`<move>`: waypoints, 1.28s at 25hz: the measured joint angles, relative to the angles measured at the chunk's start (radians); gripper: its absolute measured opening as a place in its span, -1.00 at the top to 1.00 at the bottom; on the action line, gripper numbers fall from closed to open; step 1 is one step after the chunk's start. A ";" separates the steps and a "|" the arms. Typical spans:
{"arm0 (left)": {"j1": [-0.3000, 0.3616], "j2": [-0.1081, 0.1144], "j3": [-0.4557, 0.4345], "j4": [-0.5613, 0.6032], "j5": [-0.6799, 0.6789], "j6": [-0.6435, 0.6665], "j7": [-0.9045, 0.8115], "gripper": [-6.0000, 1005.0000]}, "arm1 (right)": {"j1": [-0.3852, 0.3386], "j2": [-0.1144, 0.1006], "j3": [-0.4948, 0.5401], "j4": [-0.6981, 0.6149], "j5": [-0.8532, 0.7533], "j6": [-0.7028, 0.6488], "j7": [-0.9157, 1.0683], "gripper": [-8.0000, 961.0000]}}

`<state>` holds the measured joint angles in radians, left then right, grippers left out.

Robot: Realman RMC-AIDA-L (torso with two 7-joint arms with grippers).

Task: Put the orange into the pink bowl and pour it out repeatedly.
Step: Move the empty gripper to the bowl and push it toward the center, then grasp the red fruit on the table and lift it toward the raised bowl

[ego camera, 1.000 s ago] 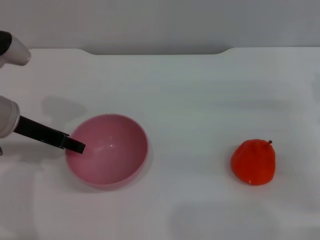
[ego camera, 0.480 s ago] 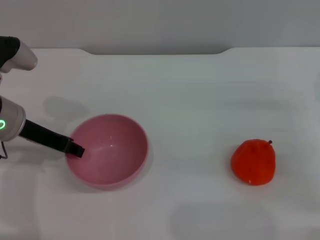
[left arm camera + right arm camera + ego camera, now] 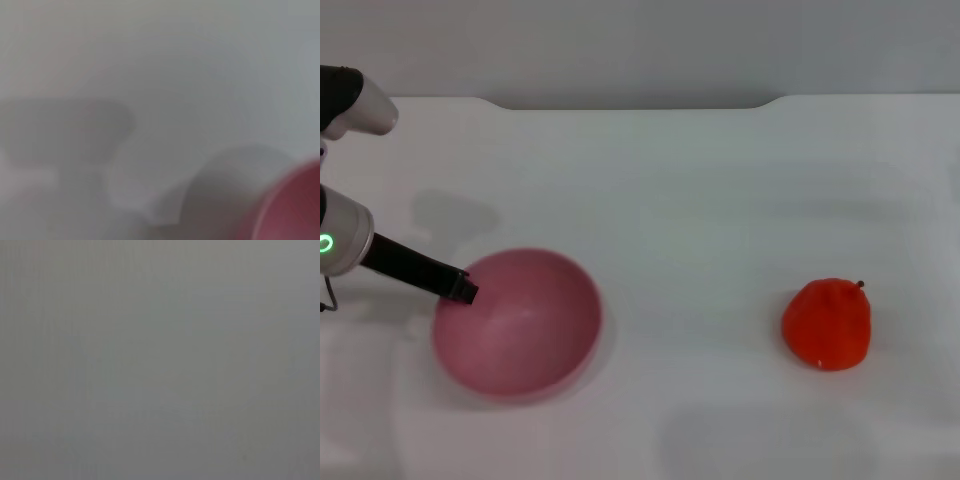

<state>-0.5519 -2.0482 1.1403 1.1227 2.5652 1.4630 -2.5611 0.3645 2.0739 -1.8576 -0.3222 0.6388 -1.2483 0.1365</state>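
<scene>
1. The bowl (image 3: 515, 325) is plain pink, glossy inside; a pink edge of it shows in the left wrist view (image 3: 295, 210).
2. The orange (image 3: 826, 324) is bright orange-red with a dark stem.
3. The left gripper (image 3: 463, 290) is black on a grey-white arm with a green ring light.
4. The table (image 3: 700, 200) is white.

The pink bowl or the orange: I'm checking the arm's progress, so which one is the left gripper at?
The pink bowl: the left gripper is at its rim; the orange sits alone far right.
</scene>
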 joint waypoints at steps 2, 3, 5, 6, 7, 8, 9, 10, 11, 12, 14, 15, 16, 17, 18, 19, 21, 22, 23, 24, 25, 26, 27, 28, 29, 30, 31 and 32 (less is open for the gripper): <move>-0.001 0.000 -0.003 0.003 0.000 -0.001 0.000 0.79 | -0.001 0.000 0.000 0.000 0.000 0.000 0.000 -0.20; -0.002 0.000 -0.005 0.005 0.000 -0.001 0.000 0.82 | -0.001 0.000 0.000 0.000 0.001 0.000 0.000 -0.20; -0.004 0.000 -0.009 0.014 -0.001 0.001 0.000 0.87 | -0.002 0.000 0.000 -0.004 -0.001 0.000 0.005 -0.20; -0.006 0.000 -0.009 0.017 -0.001 0.003 0.000 0.90 | -0.002 -0.001 0.000 -0.010 -0.004 -0.001 0.016 -0.20; -0.009 0.000 -0.010 0.023 -0.001 0.006 0.000 0.90 | -0.004 -0.004 0.000 -0.020 -0.015 -0.001 0.050 -0.20; -0.011 0.000 -0.010 0.031 -0.002 0.006 0.000 0.90 | -0.006 -0.009 0.000 -0.031 -0.029 -0.002 0.091 -0.20; -0.012 0.001 -0.010 0.039 -0.002 0.007 0.000 0.90 | -0.008 -0.021 0.000 -0.046 -0.059 -0.004 0.150 -0.20; -0.015 0.002 -0.010 0.049 -0.003 0.008 0.001 0.90 | -0.010 -0.038 0.000 -0.062 -0.107 -0.010 0.238 -0.20; -0.016 0.002 -0.010 0.061 -0.004 0.009 0.001 0.90 | -0.012 -0.063 0.003 -0.082 -0.162 -0.019 0.335 -0.20; -0.018 0.003 -0.011 0.072 -0.004 0.010 0.000 0.90 | -0.010 -0.094 0.010 -0.099 -0.235 -0.037 0.474 -0.20; -0.025 0.003 -0.012 0.085 -0.004 0.012 0.002 0.90 | 0.007 -0.154 0.037 -0.123 -0.383 -0.092 0.716 -0.20; -0.030 0.003 -0.013 0.089 -0.005 0.012 0.004 0.90 | 0.021 -0.187 0.065 -0.133 -0.475 -0.137 0.823 -0.20; -0.034 0.003 -0.013 0.089 -0.005 0.011 0.007 0.90 | 0.037 -0.220 0.098 -0.145 -0.570 -0.188 0.921 -0.20; -0.038 0.003 -0.013 0.089 -0.005 0.009 0.011 0.90 | 0.051 -0.249 0.150 -0.162 -0.668 -0.242 1.000 -0.20; -0.040 0.003 -0.013 0.089 -0.004 0.005 0.017 0.90 | 0.066 -0.275 0.209 -0.183 -0.784 -0.295 1.080 -0.20; -0.040 0.003 -0.013 0.089 -0.004 0.004 0.022 0.90 | 0.080 -0.296 0.267 -0.205 -0.893 -0.339 1.144 -0.20; -0.044 0.004 -0.017 0.089 -0.005 -0.001 0.031 0.90 | 0.111 -0.335 0.438 -0.278 -1.192 -0.419 1.282 -0.20; -0.044 0.004 -0.017 0.089 -0.005 -0.001 0.031 0.90 | 0.126 -0.346 0.527 -0.326 -1.345 -0.451 1.352 -0.20; -0.052 0.003 -0.022 0.089 -0.006 -0.004 0.038 0.90 | 0.136 -0.348 0.602 -0.380 -1.489 -0.470 1.411 -0.20; -0.055 0.003 -0.024 0.089 -0.006 -0.006 0.040 0.90 | 0.148 -0.348 0.676 -0.441 -1.637 -0.487 1.473 -0.20; -0.059 0.003 -0.025 0.089 -0.006 -0.007 0.043 0.90 | 0.159 -0.338 0.741 -0.522 -1.812 -0.496 1.538 -0.20; -0.064 0.004 -0.027 0.089 -0.006 -0.008 0.045 0.90 | 0.168 -0.329 0.783 -0.587 -1.933 -0.497 1.591 -0.20; -0.068 0.004 -0.027 0.089 -0.006 -0.009 0.046 0.90 | 0.175 -0.315 0.816 -0.653 -2.053 -0.498 1.640 -0.20; -0.074 0.005 -0.030 0.089 -0.005 -0.009 0.047 0.90 | 0.186 -0.298 0.839 -0.731 -2.182 -0.495 1.699 -0.20; -0.079 0.006 -0.032 0.089 -0.005 -0.009 0.047 0.90 | 0.198 -0.281 0.856 -0.804 -2.300 -0.492 1.755 -0.20; -0.084 0.007 -0.034 0.089 -0.004 -0.009 0.047 0.90 | 0.211 -0.262 0.858 -0.869 -2.423 -0.491 1.807 -0.20; -0.090 0.008 -0.036 0.089 -0.004 -0.009 0.047 0.90 | 0.226 -0.242 0.857 -0.931 -2.538 -0.491 1.855 -0.20; -0.094 0.009 -0.036 0.089 -0.004 -0.008 0.047 0.90 | 0.241 -0.222 0.854 -0.980 -2.649 -0.492 1.899 -0.20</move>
<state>-0.6456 -2.0393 1.1039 1.2118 2.5615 1.4552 -2.5138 0.6058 1.8521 -1.0037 -1.3022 -2.0106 -1.7405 2.0353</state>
